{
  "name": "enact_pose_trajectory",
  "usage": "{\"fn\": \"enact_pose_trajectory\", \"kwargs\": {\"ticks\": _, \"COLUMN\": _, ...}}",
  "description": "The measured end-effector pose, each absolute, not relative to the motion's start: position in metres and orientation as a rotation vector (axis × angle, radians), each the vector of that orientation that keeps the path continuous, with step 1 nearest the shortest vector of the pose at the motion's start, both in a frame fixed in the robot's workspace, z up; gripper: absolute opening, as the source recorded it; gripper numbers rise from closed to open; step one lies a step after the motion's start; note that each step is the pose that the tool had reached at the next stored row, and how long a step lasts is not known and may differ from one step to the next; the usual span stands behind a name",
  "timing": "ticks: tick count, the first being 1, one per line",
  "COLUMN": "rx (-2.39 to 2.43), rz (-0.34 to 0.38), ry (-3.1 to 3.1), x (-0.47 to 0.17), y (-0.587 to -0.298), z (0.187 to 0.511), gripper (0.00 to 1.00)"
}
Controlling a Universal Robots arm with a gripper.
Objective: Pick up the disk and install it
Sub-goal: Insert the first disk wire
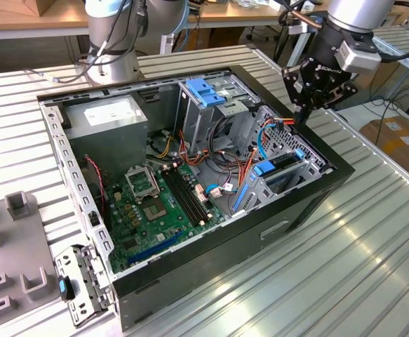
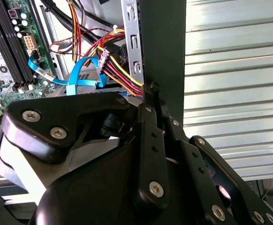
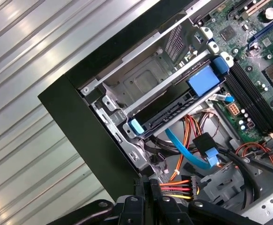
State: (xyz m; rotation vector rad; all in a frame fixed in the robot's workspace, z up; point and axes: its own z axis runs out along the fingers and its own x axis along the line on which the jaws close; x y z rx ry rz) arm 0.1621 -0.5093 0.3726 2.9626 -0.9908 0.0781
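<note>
Disk (image 1: 281, 163) looks like it's sitting in the low drive bay at the corner of the open computer case (image 1: 190, 274), edge-on, so all you really get is a dark side with the blue carrier tabs at each end, and the first wrist view shows that same dark strip between a pale blue tab and a bigger blue latch. In the exterior view its long axis runs roughly 8 o'clock to 2 o'clock, parallel to the case's near long wall. From the gripper (image 1: 303, 118) the disk lies at about 7 o'clock in that view, near but lower down, with the gripper hanging just above the case rim and not touching the disk. Fingers look clenched on a bundle of wires, and both wrist views back that up. Right at the fingertips there's that bundle of red, orange and yellow wires (image 3: 178, 187) and a flat blue data cable (image 3: 188, 152) curling toward the bay. Going further out, the motherboard (image 1: 155, 203) is at about 9 o'clock from the disk, the tall cage with the blue latch (image 1: 204, 91) at about 11, the power supply box (image 1: 109, 119) beyond that, and everything sits on a ribbed metal table (image 1: 344, 253)
</note>
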Motion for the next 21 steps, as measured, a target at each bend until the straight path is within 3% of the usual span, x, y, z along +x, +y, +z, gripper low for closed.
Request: {"fn": "enact_pose_trajectory", "kwargs": {"ticks": 21, "rx": 2.838, "rz": 0.075, "ry": -1.293, "x": 0.1577, "y": -0.5093, "z": 0.3716, "gripper": 0.16}}
